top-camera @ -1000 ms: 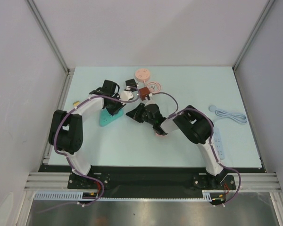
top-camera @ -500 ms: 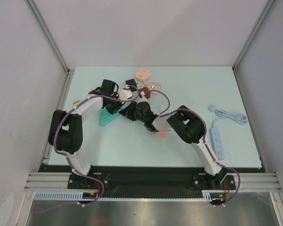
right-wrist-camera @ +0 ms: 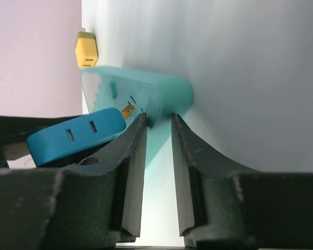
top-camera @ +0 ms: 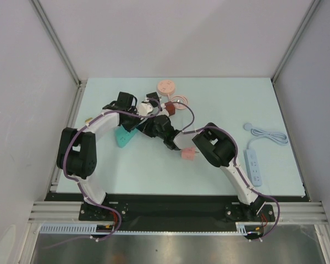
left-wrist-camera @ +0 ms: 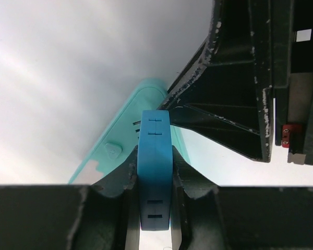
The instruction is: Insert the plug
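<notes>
Pale mint table (top-camera: pixel 148 176), plain grey walls (top-camera: pixel 170 38) (aluminium-framed), possibly steel floor (top-camera: pixel 181 250)

Top view: my left gripper (top-camera: pixel 133 126) and right gripper (top-camera: pixel 149 127) cover the blue plug (left-wrist-camera: pixel 155 166) completely. The teal power strip (top-camera: pixel 122 138), toward the counter's left edge, is half hidden. Left wrist view: plug prongs unseen, and the right gripper blocks the strip's far side.

No word, number or brand can be read in any view. The teal strip (left-wrist-camera: pixel 121 136) has a small button with a faint mark, too blurred to make out, and the blue plug (left-wrist-camera: pixel 155 172) shows only plain slots
</notes>
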### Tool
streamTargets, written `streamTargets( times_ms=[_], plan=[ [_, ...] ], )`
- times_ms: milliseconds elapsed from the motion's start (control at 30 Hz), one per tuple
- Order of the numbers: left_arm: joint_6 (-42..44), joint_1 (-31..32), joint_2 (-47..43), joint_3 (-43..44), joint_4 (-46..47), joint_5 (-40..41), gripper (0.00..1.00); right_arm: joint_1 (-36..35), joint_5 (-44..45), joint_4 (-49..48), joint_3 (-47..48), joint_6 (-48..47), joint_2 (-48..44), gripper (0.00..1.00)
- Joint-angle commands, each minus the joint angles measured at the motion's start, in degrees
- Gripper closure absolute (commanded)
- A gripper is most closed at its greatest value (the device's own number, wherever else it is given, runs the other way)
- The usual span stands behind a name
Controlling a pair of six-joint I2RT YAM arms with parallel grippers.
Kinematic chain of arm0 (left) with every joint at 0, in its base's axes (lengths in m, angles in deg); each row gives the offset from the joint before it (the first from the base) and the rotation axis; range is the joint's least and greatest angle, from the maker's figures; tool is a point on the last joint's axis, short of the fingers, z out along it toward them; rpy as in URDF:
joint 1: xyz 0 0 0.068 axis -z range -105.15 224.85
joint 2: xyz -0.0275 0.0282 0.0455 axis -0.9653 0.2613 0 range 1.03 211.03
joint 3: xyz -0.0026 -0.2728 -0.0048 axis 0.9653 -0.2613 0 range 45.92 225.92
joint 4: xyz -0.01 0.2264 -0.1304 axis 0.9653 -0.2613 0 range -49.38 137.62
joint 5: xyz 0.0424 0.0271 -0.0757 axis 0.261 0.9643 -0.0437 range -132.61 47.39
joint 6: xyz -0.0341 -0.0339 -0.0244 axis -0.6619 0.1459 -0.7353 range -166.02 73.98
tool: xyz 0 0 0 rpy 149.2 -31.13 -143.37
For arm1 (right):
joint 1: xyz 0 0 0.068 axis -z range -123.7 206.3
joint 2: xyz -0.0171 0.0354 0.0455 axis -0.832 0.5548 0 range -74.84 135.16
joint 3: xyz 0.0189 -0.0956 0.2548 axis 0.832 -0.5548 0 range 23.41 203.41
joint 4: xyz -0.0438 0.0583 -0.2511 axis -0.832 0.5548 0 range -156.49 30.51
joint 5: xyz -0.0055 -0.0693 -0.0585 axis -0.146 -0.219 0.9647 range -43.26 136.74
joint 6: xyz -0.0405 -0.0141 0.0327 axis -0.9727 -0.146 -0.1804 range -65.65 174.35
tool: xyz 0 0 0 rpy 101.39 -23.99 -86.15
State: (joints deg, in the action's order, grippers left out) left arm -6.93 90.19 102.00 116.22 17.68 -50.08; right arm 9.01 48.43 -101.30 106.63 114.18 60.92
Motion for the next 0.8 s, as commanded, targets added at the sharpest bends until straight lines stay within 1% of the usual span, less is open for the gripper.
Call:
streamTargets(
  times_ms=[0, 33, 167, 400, 633, 733, 767],
  plan=[
    [-0.4, -0.3, 0.5, 1.9, 0.2, 0.2, 1.0, 0.1, 3.0, 7.5, 4.6, -0.6, 2.9, 0.72],
    [-0.5, -0.7, 0.4, 1.9, 0.5, 0.7, 1.0, 0.0, 2.9, 9.7, 6.1, -0.9, 3.7, 0.73],
    [-1.1, -2.0, 0.2, 2.4, 1.5, 3.4, 1.0, -0.3, 2.7, 13.5, 8.7, -1.8, 4.9, 0.78],
    [-3.7, -4.2, 1.6, 3.2, 2.5, 7.1, 1.0, -0.3, 0.6, 16.2, 12.2, -2.3, 7.6, 0.79],
    [-7.0, -5.5, 3.5, 4.5, 2.4, 3.9, 1.0, -0.6, -0.2, 15.6, 12.3, -2.4, 8.3, 0.79],
    [-8.7, -5.5, 5.7, 7.2, -1.0, 3.8, 1.0, -0.6, -1.1, 14.6, 12.1, -2.0, 8.3, 0.79],
    [-9.2, -5.5, 6.1, 8.0, -3.6, 3.9, 0.99, -0.6, -1.1, 14.1, 11.9, -2.3, 8.1, 0.78]
  ],
)
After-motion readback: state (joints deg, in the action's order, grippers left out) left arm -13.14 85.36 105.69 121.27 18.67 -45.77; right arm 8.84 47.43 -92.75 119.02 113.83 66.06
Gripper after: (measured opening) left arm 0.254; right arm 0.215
